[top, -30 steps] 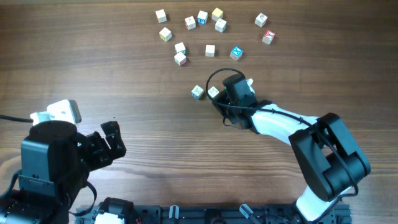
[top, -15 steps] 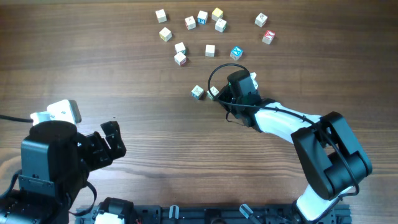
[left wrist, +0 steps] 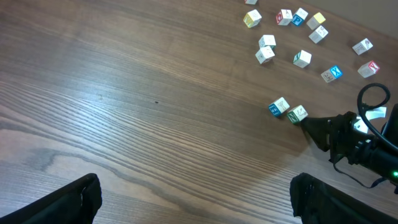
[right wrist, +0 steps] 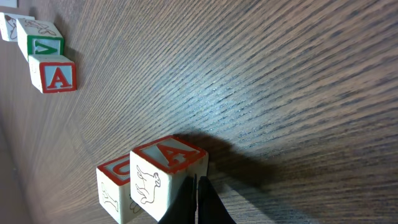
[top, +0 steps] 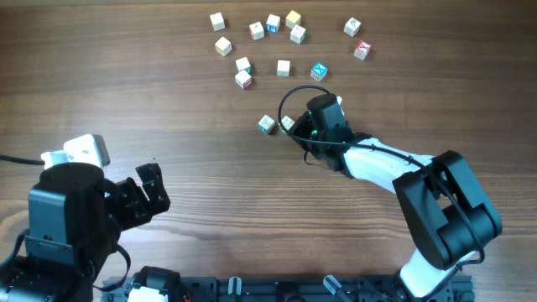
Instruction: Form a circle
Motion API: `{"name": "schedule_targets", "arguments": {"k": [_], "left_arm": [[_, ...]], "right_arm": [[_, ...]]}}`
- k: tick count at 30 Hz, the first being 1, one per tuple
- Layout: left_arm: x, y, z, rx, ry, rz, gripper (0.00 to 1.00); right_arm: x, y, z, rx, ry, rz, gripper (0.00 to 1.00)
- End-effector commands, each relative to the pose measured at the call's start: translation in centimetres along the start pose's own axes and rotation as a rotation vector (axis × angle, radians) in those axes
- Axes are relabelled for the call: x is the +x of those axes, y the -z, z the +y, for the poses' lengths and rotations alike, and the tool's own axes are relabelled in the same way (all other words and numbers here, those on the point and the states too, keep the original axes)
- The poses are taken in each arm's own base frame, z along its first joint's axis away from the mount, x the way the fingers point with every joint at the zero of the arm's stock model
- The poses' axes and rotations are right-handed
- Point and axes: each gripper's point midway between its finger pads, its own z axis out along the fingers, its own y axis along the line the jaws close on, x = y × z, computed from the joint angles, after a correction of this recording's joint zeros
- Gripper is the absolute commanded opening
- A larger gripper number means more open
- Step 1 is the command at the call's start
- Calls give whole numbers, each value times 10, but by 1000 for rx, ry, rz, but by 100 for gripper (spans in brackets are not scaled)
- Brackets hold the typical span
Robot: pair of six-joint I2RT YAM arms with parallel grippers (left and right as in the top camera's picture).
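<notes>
No circle of cubes shows in any view; the small pale wooden letter cubes lie loose. Two cubes sit side by side mid-table, one point(top: 267, 125) to the left of the other point(top: 288, 124). In the right wrist view they show as a red "A" cube point(right wrist: 168, 177) and its neighbour point(right wrist: 115, 186). My right gripper point(top: 295, 132) is shut and empty, its tips point(right wrist: 198, 200) pressed against the side of the "A" cube. My left gripper point(top: 151, 191) hangs wide open at the near left, with nothing between its fingers point(left wrist: 62, 202).
Several loose cubes are scattered at the far side, among them a plain pale one point(top: 284, 67), a blue-faced one point(top: 319, 71) and a red one point(top: 362, 49). A black cable loop point(top: 294, 96) arches over my right wrist. About a dozen cubes point(right wrist: 56, 73) lie beyond the pair.
My right wrist has shifted slightly to the far right while its tips stay at the cube pair. The cubes and the left arm have not visibly moved.
</notes>
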Motion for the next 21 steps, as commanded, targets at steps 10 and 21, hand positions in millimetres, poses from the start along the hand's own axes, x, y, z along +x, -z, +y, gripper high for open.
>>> {"name": "schedule_targets", "arguments": {"k": [10, 21], "left_arm": [[-2, 0, 3, -15, 11, -9, 100], [-2, 0, 3, -15, 11, -9, 100]], "right_arm": [[12, -7, -10, 11, 9, 56, 4], [12, -7, -9, 6, 7, 57, 5]]}}
